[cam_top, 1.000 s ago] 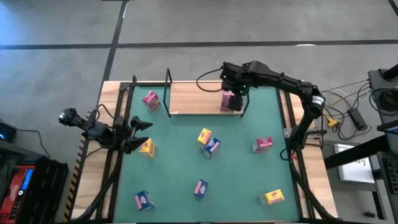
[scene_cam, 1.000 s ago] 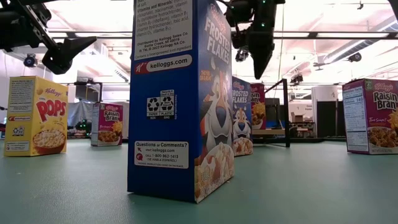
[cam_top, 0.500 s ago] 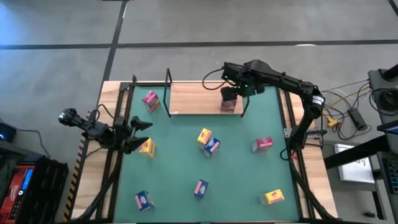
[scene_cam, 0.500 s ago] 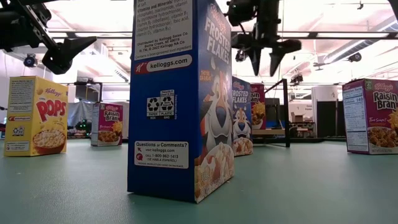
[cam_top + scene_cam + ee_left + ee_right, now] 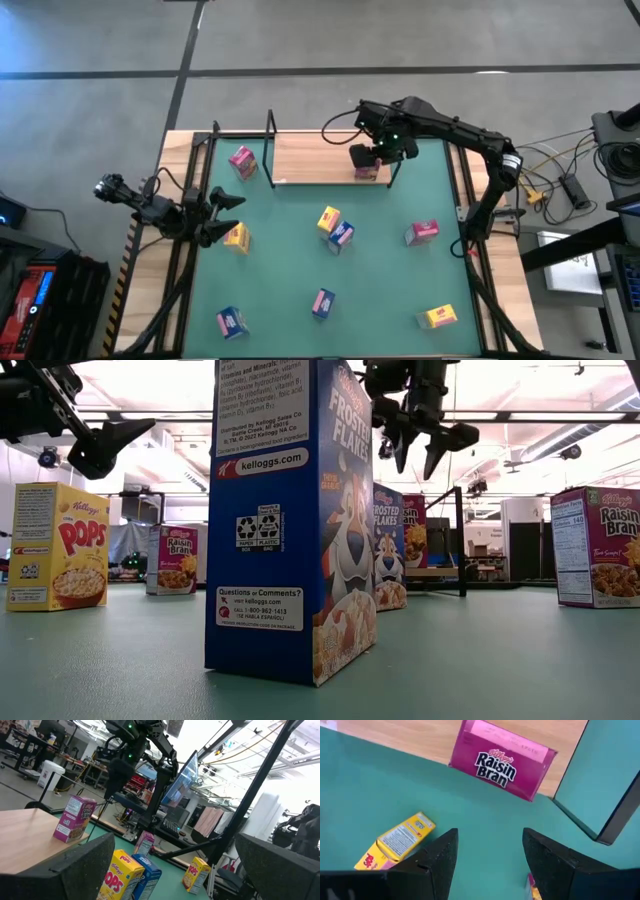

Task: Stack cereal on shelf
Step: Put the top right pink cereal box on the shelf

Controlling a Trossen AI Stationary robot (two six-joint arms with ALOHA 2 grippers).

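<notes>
**Right gripper above the shelf, nothing between its fingers**

Over the shelf's point(image 5: 315, 160) right end, the right gripper point(image 5: 360, 156) hangs in the air with its jaws parted and nothing between them. Just below it a pink Raisin Bran box point(image 5: 502, 761) stands on the light-wood board, apart from the fingers point(image 5: 438, 857). At the table's left edge, the left gripper point(image 5: 222, 217) waits with its jaws spread wide, holding nothing, beside a yellow Pops box point(image 5: 237, 237). A second pink box point(image 5: 242, 161) sits near the shelf's left end. Other blue, yellow and pink boxes are scattered on the green mat point(image 5: 390, 280).
</notes>
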